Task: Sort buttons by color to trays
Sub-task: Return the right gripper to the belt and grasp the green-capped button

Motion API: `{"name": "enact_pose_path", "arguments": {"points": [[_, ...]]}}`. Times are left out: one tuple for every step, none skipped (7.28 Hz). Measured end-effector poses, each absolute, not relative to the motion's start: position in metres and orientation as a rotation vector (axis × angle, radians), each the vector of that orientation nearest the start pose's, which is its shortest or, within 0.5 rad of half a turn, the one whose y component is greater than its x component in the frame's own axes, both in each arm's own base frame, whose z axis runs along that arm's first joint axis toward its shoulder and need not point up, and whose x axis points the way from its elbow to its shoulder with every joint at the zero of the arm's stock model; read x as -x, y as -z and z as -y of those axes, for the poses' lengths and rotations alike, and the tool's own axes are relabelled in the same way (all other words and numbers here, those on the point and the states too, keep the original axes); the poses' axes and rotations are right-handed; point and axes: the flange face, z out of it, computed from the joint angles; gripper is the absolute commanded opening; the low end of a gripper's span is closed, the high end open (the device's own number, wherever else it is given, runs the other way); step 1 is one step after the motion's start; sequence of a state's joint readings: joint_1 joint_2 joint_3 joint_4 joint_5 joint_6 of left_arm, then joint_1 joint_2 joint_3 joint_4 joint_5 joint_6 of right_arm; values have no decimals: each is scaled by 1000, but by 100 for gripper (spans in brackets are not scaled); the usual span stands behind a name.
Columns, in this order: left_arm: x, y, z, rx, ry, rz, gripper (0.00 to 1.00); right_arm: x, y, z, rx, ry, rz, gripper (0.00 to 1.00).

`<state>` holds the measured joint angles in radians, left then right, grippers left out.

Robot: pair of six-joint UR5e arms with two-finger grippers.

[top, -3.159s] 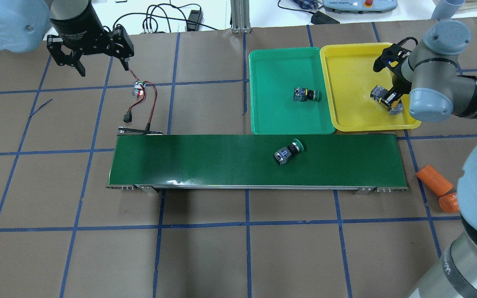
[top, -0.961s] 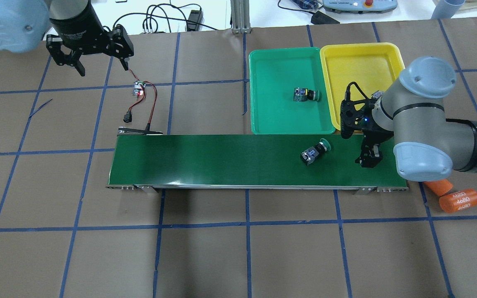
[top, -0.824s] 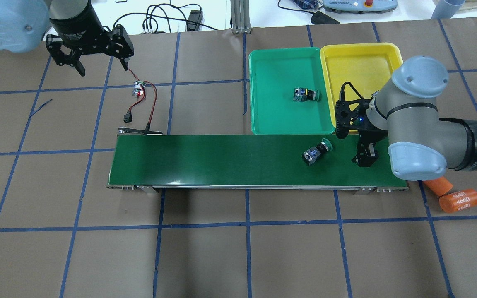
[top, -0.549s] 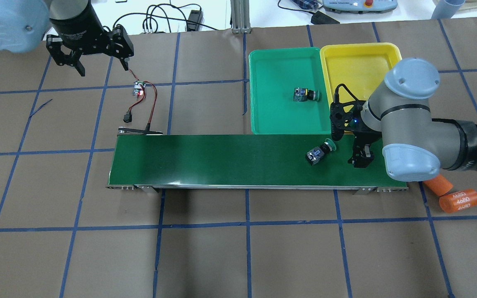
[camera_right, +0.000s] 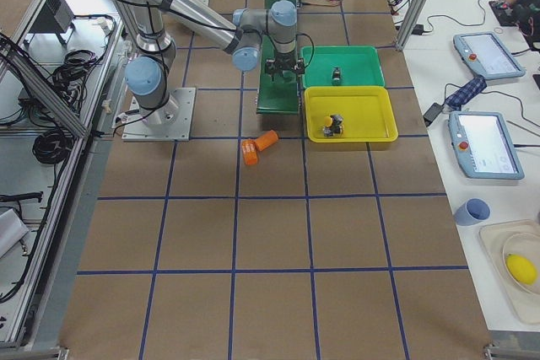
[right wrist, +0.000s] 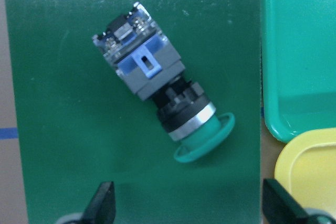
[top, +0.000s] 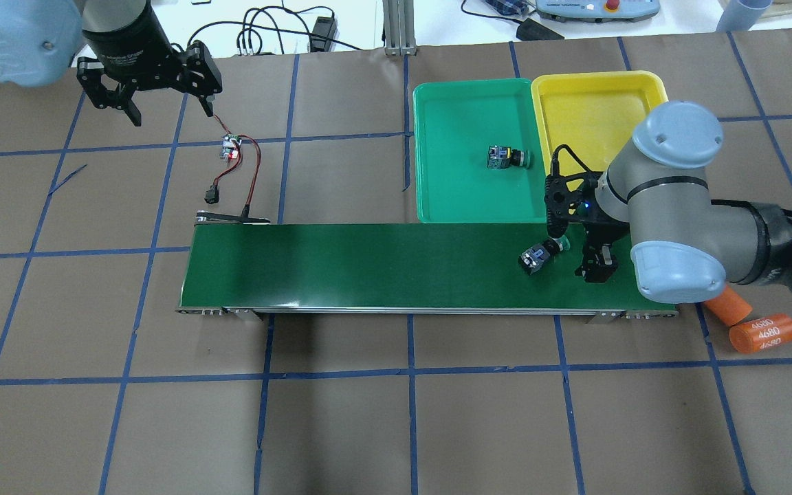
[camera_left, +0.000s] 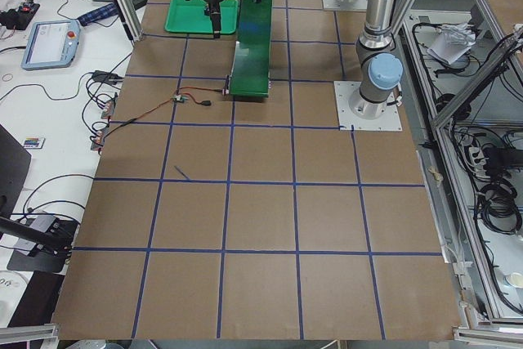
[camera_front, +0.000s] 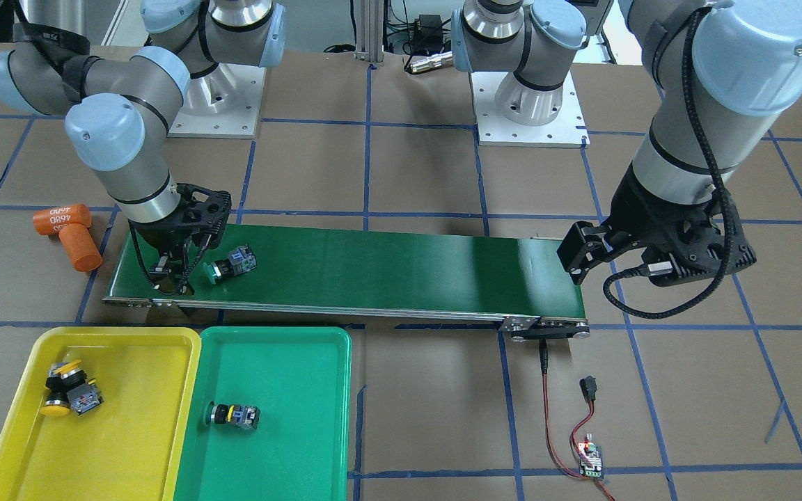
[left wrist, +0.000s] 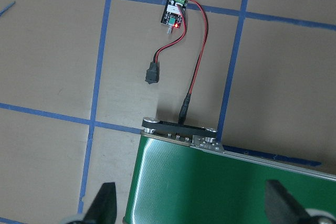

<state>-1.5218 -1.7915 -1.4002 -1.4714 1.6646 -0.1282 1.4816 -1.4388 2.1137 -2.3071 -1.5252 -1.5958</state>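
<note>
The right gripper hovers over the belt at the end nearest the trays, jaws spread wide and holding nothing. Right beneath it lies the green button, flat on its side and set at a slant, cap pointing toward the trays. That looks like the last one out of place: two yellow buttons sit together in the yellow tray, and a second green button lies in the green tray just beside the belt. So this is the pick, not yet made, with the fingers clear of the button in the wrist view. The next move, I'd say, calls for a straight drop, jaws turned square across the blocky body rather than the round cap, then a firm squeeze, a lift, and a short carry over the rim into the green tray. The left gripper hangs well away over the counter near the belt's other end, jaws released and empty.
</note>
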Motion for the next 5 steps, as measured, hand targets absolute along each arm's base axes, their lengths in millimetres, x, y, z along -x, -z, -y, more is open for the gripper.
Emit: {"name": "enact_pose_path", "arguments": {"points": [[95,-465,595,273,85,-3037,100,-103,-245,477,2175,115,-2283,100],[95,-467,595,274,89,-3037,100,-110,-244,475,2191,114,-2268,100],[95,-467,594,274,91,-3037,100,-114,-244,474,2199,113,-2260,100],[95,-468,594,274,93,-3037,100,-116,-244,474,2202,112,-2257,84],[95,-468,594,273,94,-3037,100,-116,-243,473,2205,112,-2253,40]]}}
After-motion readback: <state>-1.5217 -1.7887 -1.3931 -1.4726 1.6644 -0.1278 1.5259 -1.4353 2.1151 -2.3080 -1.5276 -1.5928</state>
